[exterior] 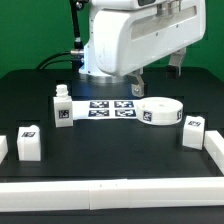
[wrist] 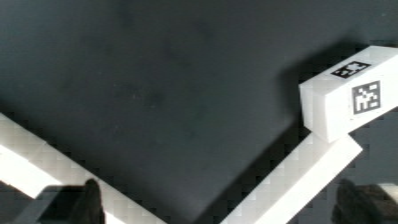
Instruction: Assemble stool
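Note:
The round white seat disc (exterior: 158, 111) lies flat on the black table, right of centre. One leg (exterior: 63, 108) stands upright left of the marker board. A second leg (exterior: 29, 143) sits at the front left, and a third leg (exterior: 193, 131) at the front right. My gripper (exterior: 137, 90) hangs under the arm's big white body, above the table in front of the seat. In the wrist view the gripper (wrist: 214, 208) is open and empty. Its dark fingertips (wrist: 63, 205) stand wide apart. One tagged leg (wrist: 361, 95) shows beside a white bar.
The marker board (exterior: 110, 107) lies flat at the table's centre. White border bars run along the front (exterior: 110, 195), the exterior view's left (exterior: 3, 148) and right (exterior: 213, 145). Two bars (wrist: 294, 175) slant toward each other in the wrist view.

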`<state>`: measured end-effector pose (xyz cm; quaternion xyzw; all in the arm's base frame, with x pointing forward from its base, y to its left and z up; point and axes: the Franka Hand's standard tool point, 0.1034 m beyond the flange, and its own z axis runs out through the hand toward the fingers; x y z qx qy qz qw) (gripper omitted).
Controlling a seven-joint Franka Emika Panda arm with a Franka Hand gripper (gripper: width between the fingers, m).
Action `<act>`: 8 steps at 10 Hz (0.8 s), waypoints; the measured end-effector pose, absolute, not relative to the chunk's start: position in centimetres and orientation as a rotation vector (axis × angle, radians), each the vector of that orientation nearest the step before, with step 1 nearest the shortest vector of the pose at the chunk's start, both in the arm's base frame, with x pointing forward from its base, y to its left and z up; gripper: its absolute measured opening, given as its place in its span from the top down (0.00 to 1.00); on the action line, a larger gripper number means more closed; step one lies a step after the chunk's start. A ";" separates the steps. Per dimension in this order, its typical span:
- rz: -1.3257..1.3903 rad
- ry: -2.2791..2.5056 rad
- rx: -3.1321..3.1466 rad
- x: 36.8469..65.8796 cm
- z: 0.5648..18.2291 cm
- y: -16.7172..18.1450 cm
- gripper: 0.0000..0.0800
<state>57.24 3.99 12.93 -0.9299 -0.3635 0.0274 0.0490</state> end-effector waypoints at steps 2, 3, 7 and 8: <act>0.083 -1.107 -2.834 57.3 12.9 4.0 0.19; 0.084 -1.107 -2.834 57.3 12.9 4.0 0.19; 0.101 -1.125 -2.827 54.7 13.1 4.6 0.19; 0.114 -1.155 -2.810 53.1 12.9 5.5 0.19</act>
